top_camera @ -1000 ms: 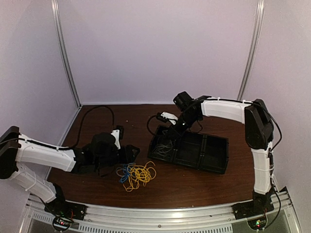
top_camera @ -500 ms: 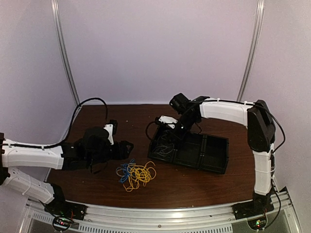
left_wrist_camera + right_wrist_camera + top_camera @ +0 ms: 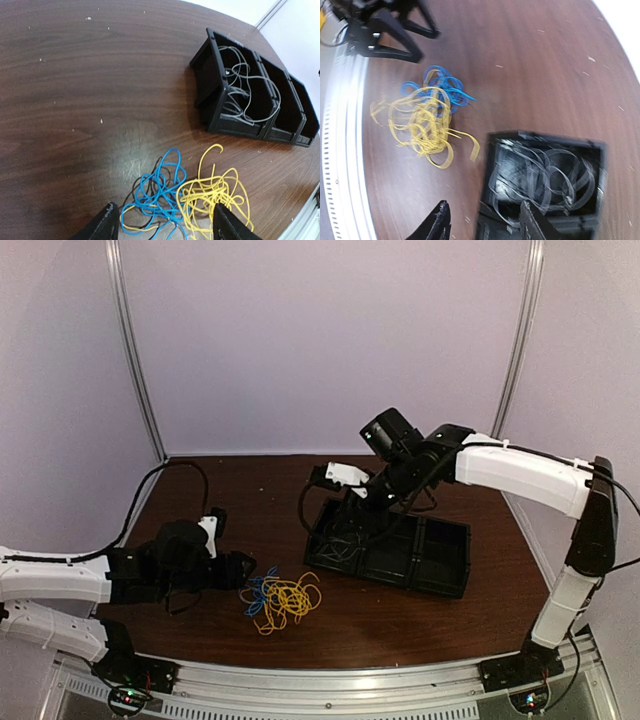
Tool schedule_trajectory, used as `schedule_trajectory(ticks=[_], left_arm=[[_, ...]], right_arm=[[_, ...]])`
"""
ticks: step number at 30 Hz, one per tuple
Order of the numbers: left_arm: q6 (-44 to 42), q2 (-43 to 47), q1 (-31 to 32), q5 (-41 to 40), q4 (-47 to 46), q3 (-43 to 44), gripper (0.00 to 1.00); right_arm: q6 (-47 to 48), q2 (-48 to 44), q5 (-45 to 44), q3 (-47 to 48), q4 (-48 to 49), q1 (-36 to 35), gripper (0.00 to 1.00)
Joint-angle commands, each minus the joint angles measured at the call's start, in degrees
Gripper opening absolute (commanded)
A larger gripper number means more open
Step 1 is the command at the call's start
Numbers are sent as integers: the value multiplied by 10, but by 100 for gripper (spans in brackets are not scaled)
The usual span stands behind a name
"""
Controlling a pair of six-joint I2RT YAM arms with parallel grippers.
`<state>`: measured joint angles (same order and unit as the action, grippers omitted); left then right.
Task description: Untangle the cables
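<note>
Table (image 3: 250,490): dark brown wood, arm bases along the near edge.
Tray (image 3: 420,587): black, three compartments in a row, right of centre on the table, set slightly askew.
Grey cable (image 3: 240,85): loose loops lying inside the tray's left end compartment, the one nearest the left arm; one loop reaching over its divider.
Yellow cable (image 3: 290,598): loose bundle flat on the table, near the front edge, in front of the tray's left end and apart from it.
Blue cable (image 3: 258,592): smaller bundle touching the yellow cable on its left; strands of the two cross where they meet, so tangled together there.
Left gripper (image 3: 240,567): low over the table, just left of the blue cable, pointing toward it; fingers spread wide, nothing clamped between them; contact with the cable not clear.
Right gripper (image 3: 484,204): raised above the tray's left end, over the grey cable, tilted down toward it; fingers apart, nothing held, clear of the cable.
Left arm: stretched low across the left side of the table.
Right arm: reaching in from the right, high over the tray.
</note>
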<state>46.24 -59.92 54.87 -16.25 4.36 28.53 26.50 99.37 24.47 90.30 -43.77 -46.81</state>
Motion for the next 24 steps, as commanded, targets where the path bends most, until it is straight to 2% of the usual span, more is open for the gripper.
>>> schedule_trajectory(ticks=[1, 7, 13, 20, 24], left_arm=[[42, 28, 2, 33, -21, -43, 65], [96, 91, 2, 4, -2, -85, 65], [114, 143, 1, -6, 4, -112, 66], [116, 168, 1, -10, 13, -120, 66], [116, 170, 1, -16, 13, -123, 66]], right_arm=[[13, 68, 36, 22, 25, -55, 48], [5, 181, 51, 120, 17, -110, 49], [-13, 277, 23, 217, 7, -121, 50], [-21, 313, 39, 233, 6, -122, 45], [-27, 319, 44, 234, 9, -123, 36]])
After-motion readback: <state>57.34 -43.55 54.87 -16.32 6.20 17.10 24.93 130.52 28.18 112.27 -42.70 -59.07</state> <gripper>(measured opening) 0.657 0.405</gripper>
